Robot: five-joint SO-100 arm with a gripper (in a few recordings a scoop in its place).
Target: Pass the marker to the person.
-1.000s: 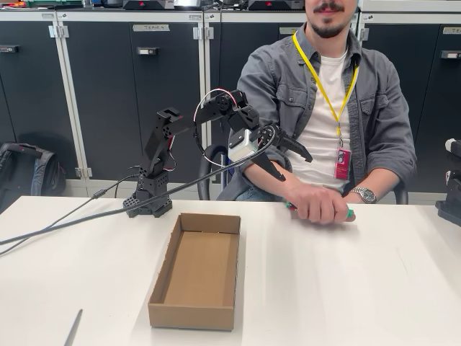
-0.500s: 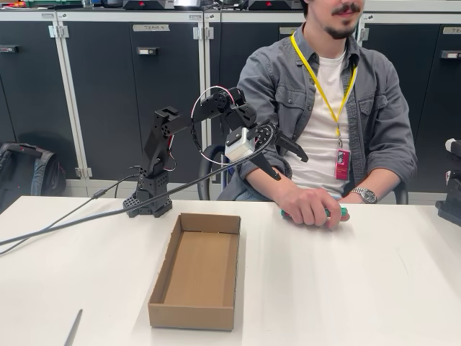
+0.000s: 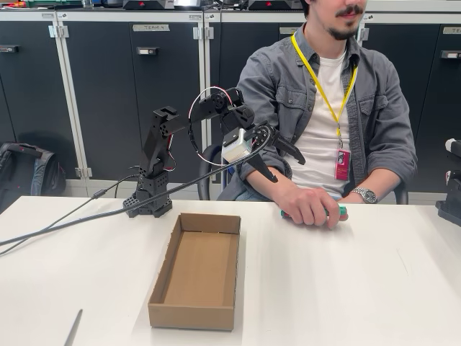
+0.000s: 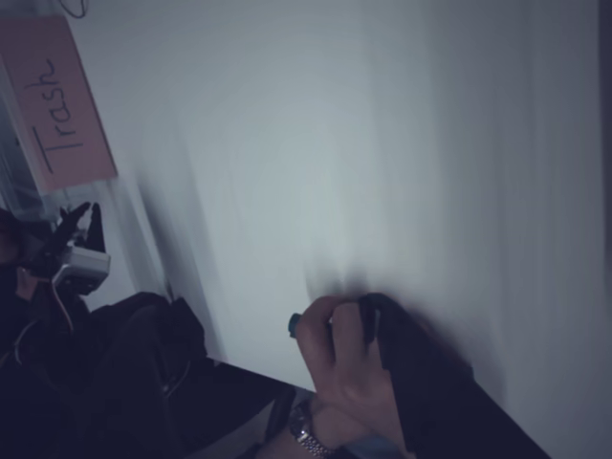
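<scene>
Marker (image 3: 336, 211) in person's hand (image 3: 311, 207); tool (image 3: 282, 161) raised, fingers spread; wrist view adds "Trash" label (image 4: 59, 103).

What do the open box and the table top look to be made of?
The box looks like plain brown corrugated cardboard: matte, with folded walls and raw edges. The table has a smooth white top with a slight sheen, likely laminate, though the look leaves that open.
</scene>
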